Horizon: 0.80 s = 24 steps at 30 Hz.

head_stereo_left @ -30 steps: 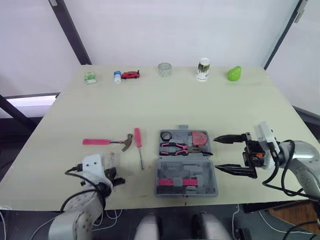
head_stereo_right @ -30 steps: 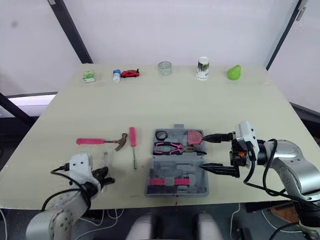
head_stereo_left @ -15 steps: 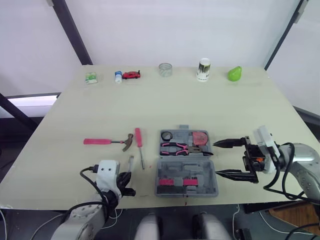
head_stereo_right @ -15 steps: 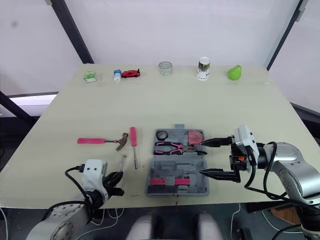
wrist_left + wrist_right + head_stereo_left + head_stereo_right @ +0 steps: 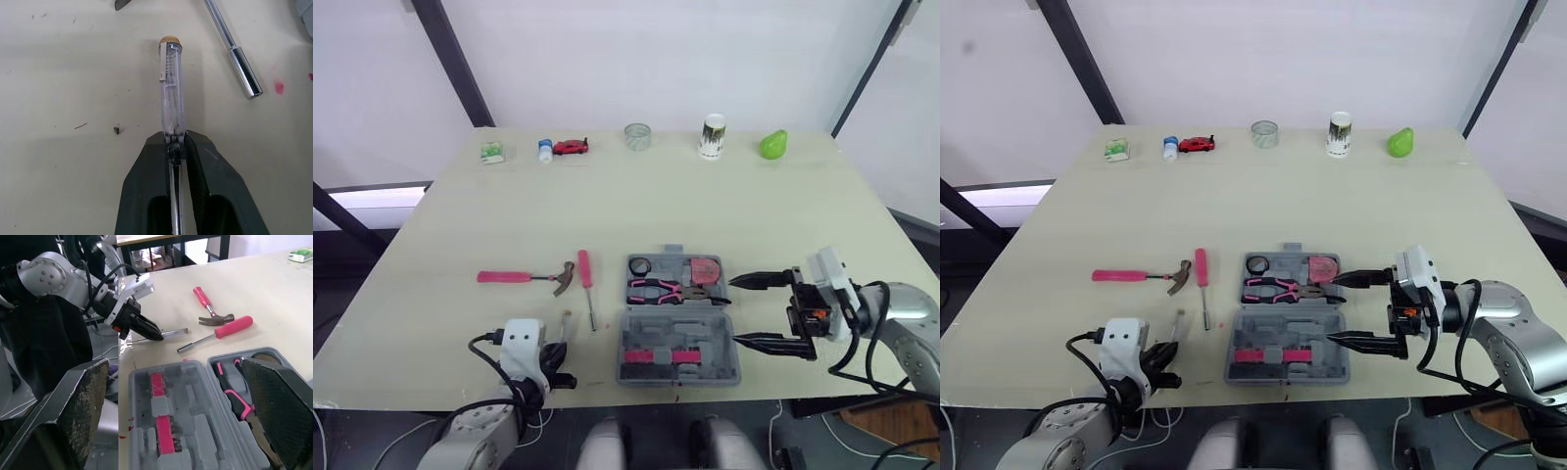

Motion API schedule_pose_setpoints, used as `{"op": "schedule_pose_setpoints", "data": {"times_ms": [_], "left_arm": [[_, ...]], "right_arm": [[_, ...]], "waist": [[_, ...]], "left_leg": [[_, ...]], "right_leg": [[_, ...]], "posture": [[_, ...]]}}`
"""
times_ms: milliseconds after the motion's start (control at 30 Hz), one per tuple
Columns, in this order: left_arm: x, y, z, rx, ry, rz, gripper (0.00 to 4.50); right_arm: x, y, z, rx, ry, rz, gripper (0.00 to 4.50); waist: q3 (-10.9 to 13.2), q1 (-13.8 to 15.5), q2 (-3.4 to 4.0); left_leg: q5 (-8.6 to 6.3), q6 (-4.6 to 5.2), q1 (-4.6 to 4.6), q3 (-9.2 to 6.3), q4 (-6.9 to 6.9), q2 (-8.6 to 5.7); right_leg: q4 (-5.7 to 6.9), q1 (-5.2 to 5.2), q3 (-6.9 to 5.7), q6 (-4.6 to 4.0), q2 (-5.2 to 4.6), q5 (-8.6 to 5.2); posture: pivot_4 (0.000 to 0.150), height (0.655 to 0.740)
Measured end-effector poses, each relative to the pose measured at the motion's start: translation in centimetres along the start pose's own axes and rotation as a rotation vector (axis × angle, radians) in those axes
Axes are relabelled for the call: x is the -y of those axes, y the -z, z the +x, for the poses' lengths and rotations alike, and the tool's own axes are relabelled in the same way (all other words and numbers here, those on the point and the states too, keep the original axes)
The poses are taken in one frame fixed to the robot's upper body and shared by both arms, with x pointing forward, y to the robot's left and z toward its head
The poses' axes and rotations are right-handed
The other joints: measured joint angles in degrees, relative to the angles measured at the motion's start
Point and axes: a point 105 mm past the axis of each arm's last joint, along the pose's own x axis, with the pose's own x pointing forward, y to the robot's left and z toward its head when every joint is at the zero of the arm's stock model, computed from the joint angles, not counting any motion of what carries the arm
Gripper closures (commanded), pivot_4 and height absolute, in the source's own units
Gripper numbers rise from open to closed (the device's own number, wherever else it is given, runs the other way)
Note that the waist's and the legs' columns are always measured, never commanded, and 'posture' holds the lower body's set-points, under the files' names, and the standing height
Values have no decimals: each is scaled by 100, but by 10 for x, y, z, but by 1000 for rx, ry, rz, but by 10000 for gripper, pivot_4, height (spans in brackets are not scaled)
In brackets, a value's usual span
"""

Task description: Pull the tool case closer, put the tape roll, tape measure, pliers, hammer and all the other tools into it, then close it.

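The grey tool case (image 5: 678, 348) lies open near the table's front edge. Its far half holds the tape roll (image 5: 638, 265), the pink tape measure (image 5: 706, 269) and the pink pliers (image 5: 664, 290). Left of it lie the pink hammer (image 5: 523, 278) and a pink screwdriver (image 5: 586, 286). My left gripper (image 5: 175, 142) is shut on a clear tester screwdriver (image 5: 171, 88) (image 5: 565, 326), low over the table in front of the hammer. My right gripper (image 5: 764, 311) stands open just right of the case, level with its hinge.
Along the far edge stand a green-white box (image 5: 489, 152), a small bottle (image 5: 544, 149), a red toy car (image 5: 570, 147), a clear jar (image 5: 636, 135), a can (image 5: 711, 135) and a green pear (image 5: 771, 144). The table's front edge is close to the case.
My left arm has swung right along the front edge, and the clear tester screwdriver in its gripper now lies nearer the case. The right gripper has barely moved.
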Motion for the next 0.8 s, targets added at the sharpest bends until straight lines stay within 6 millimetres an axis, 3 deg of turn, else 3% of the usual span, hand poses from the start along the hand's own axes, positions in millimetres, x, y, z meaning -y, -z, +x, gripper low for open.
{"op": "schedule_pose_setpoints", "data": {"times_ms": [167, 267, 367, 533, 633, 733, 800], "left_arm": [[-3, 1, -6, -2, -6, -1, 6822], [-17, 0, -16, -6, -31, 15, 6822], [-24, -13, -31, -4, 51, 84, 6822], [-29, -62, -53, 3, 300, 357, 6822], [-25, -80, -55, -40, 496, 517, 6822], [-29, -110, -56, -80, 697, 766, 6822], [-29, -118, -55, -94, 788, 880, 6822]], "right_arm": [[-1, -7, 4, 33, -13, 3, 0], [-1, -7, 4, 33, -10, 5, 0], [0, -8, 4, 43, -2, 12, 0], [-4, -18, 8, 74, 2, 11, 0], [-7, -24, 10, 88, 4, 5, 0], [-12, -35, 11, 103, -5, -15, 0], [-13, -38, 11, 112, 0, -22, 0]], "waist": [[0, -11, 0], [0, -8, 1], [4, 2, -5], [8, 24, 4], [10, 20, 3], [17, 51, 13], [20, 38, 21]], "left_leg": [[0, 0, 1, -1, -1, 1], [0, 0, 0, -1, -1, 1], [0, 0, 0, -4, -1, 2], [0, -1, -1, 3, -1, 1], [0, -2, -5, 8, -3, 1], [0, -2, -6, 13, -6, 2], [-1, -2, -6, 26, -12, 1]], "right_leg": [[0, 0, 0, 0, 1, 0], [0, -1, -1, -1, 0, -1], [0, -2, -7, -3, -1, -2], [-2, -5, -8, -3, -8, -2], [-5, -11, -8, -3, -10, -2], [-4, -19, -9, -4, -10, -2], [-10, -20, -3, -3, -15, -2]], "posture": [[1500, 7400], [1500, 7400], [1500, 7400], [1500, 7400], [1500, 7400], [1500, 7400], [1500, 7400]]}}
